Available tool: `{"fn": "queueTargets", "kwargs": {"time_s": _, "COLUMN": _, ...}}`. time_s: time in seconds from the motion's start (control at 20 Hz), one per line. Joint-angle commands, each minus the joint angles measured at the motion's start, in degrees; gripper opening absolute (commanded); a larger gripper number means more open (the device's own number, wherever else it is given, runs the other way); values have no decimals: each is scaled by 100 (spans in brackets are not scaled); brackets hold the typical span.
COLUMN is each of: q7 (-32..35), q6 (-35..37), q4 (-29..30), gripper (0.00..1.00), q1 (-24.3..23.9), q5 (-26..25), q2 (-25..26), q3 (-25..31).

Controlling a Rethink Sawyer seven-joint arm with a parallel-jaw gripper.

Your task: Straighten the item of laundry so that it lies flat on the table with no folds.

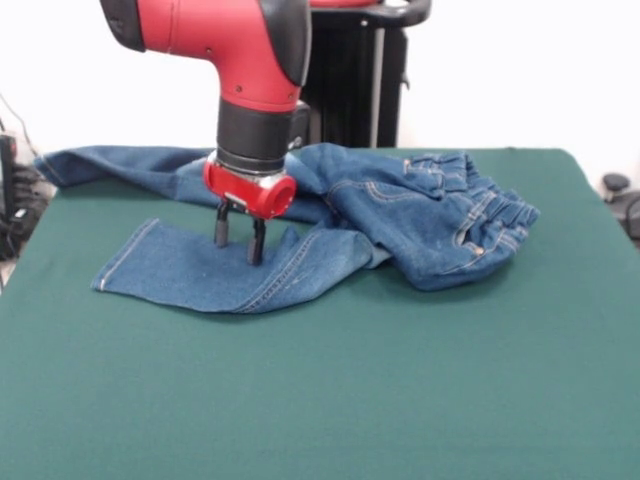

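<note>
A small pair of blue denim jeans (400, 210) lies crumpled across the far half of the dark green table (330, 390). The elastic waistband is bunched at the right (495, 215). One leg stretches to the far left edge (110, 165). The other leg lies forward with its hem at the left (125, 265). My gripper (239, 243) points straight down onto this forward leg, fingers a little apart, tips touching or just above the cloth. Nothing is held between them.
The robot's black pedestal (350, 75) stands behind the table's far edge. Dark items sit beyond the table's right edge (620, 195) and left edge (10, 190).
</note>
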Motion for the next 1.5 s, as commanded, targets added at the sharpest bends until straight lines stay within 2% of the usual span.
{"fn": "queueTargets", "kwargs": {"time_s": 0.05, "q7": 42, "q6": 685, "q4": 143, "gripper": 100, "q1": 1, "q5": 481, "q2": -242, "q3": 803}}
{"fn": "queueTargets", "kwargs": {"time_s": 0.3, "q7": -93, "q6": 1017, "q4": 383, "gripper": 100, "q1": -53, "q5": 668, "q2": -644, "q3": 978}}
{"fn": "queueTargets", "kwargs": {"time_s": 0.55, "q7": -125, "q6": 1228, "q4": 389, "gripper": 100, "q1": 49, "q5": 724, "q2": -868, "q3": 832}}
{"fn": "queueTargets", "kwargs": {"time_s": 0.85, "q7": -338, "q6": 1501, "q4": 547, "gripper": 100, "q1": -192, "q5": 844, "q2": -1194, "q3": 1139}}
{"fn": "queueTargets", "kwargs": {"time_s": 1.15, "q7": -124, "q6": 962, "q4": 348, "gripper": 100, "q1": -220, "q5": 852, "q2": -645, "q3": 1429}}
{"fn": "queueTargets", "kwargs": {"time_s": 1.5, "q7": -97, "q6": 844, "q4": 321, "gripper": 100, "q1": -271, "q5": 849, "q2": -485, "q3": 1698}}
